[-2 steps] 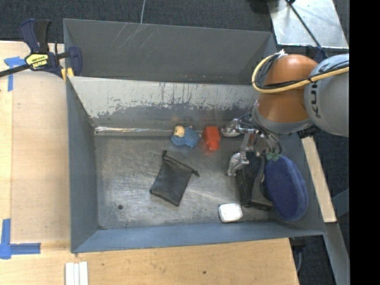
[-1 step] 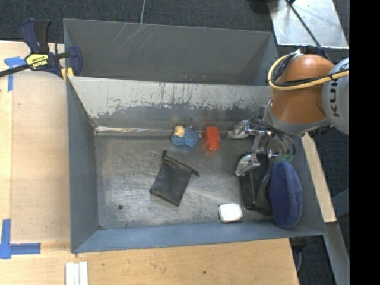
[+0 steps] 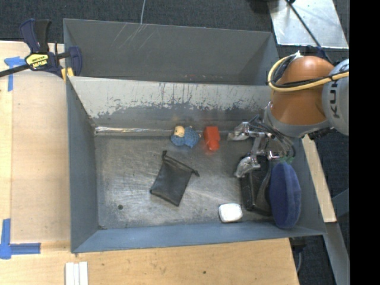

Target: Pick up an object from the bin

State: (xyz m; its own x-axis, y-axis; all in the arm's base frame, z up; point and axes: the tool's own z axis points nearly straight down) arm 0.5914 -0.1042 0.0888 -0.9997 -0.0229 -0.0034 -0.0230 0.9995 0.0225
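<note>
My gripper [image 3: 242,150] hangs over the right part of the bin with its two metal fingers spread open and nothing between them. Just below its lower finger lies a black oblong thing [image 3: 249,192], and beside that a dark blue oval pouch [image 3: 285,193] leans on the right wall. A small white block [image 3: 230,212] sits near the front wall. An orange-red block [image 3: 212,138] lies a little left of the upper finger.
A small blue and yellow toy [image 3: 184,136] sits by the back wall next to the orange-red block. A flat black pouch [image 3: 173,179] lies in the middle of the floor. The arm with its orange dome comes in from the right.
</note>
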